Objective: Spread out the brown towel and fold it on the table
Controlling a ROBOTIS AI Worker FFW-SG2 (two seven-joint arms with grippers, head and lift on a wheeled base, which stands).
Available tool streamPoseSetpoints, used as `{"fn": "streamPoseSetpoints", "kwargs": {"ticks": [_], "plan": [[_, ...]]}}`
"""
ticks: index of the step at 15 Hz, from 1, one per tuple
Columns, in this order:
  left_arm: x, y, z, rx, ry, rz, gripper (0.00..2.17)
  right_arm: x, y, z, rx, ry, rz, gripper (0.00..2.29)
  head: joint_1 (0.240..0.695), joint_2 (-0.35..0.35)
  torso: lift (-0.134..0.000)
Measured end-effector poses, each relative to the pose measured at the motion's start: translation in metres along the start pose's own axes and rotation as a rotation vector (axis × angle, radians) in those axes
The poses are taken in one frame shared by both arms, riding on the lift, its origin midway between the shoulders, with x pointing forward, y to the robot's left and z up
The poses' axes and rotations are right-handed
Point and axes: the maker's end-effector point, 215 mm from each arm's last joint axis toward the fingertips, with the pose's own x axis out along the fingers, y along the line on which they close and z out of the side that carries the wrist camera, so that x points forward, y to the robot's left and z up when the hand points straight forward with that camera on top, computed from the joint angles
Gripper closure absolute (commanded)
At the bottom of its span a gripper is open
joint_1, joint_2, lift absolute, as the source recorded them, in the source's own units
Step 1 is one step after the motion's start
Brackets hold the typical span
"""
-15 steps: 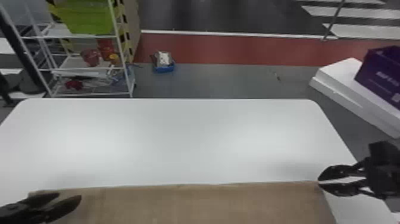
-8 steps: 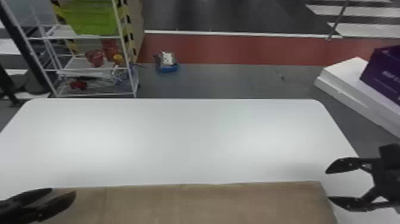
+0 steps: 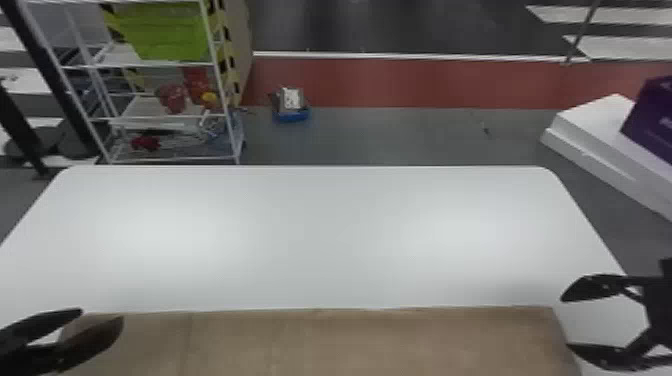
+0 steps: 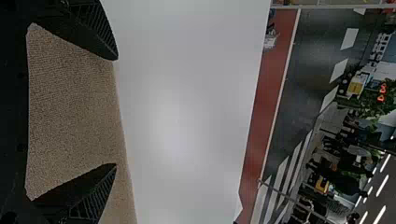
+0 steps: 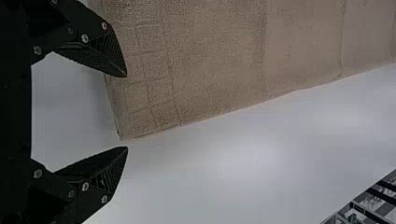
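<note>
Tabletop [image 3: 325, 240]: white, round-cornered at its far side; all clock readings taken from its middle, 12 o'clock pointing away from me.
Background: white rack [image 3: 223, 100] with a green bin [image 3: 165, 32] at 11 o'clock; red floor band [image 3: 400, 82] crossing at 12; purple box [image 3: 655, 120] on a white slab [image 3: 600, 130] at 2.
Brown towel [image 3: 350, 345]: found at 6 o'clock, lying flat over the near part of the tabletop; its near part runs past the bottom border of the head view.
Towel axis: the visible stretch is long from 9 to 3 o'clock, its far edge almost straight and roughly parallel to the tabletop's far edge. Full outline cannot be confirmed.
Towel markings: faint crease near its 9 o'clock end, running from 12 towards 6; band of small squares by the far right corner, noted in my right wrist view.
Left pincer [image 3: 102, 316]: mine, at 8 o'clock, over the towel's far left corner area; fingers parted, nothing clasped. Contact with the cloth cannot be determined.
Right pincer [image 3: 566, 322]: mine, at 4 o'clock, by the towel's far right corner; fingers partly open, nothing gripped, tips directed towards 9 o'clock.
</note>
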Motion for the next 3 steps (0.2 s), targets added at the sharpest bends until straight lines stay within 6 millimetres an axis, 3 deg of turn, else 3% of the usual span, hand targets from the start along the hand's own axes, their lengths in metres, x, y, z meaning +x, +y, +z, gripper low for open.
{"fn": "streamPoseSetpoints", "kwargs": {"ticks": [3], "plan": [[-0.0001,0.0,0.0,-0.001,-0.001,0.0,0.06,0.0003,0.0006,-0.0001,0.0,0.0,0.001,0.39,0.695,-0.013,-0.124]]}}
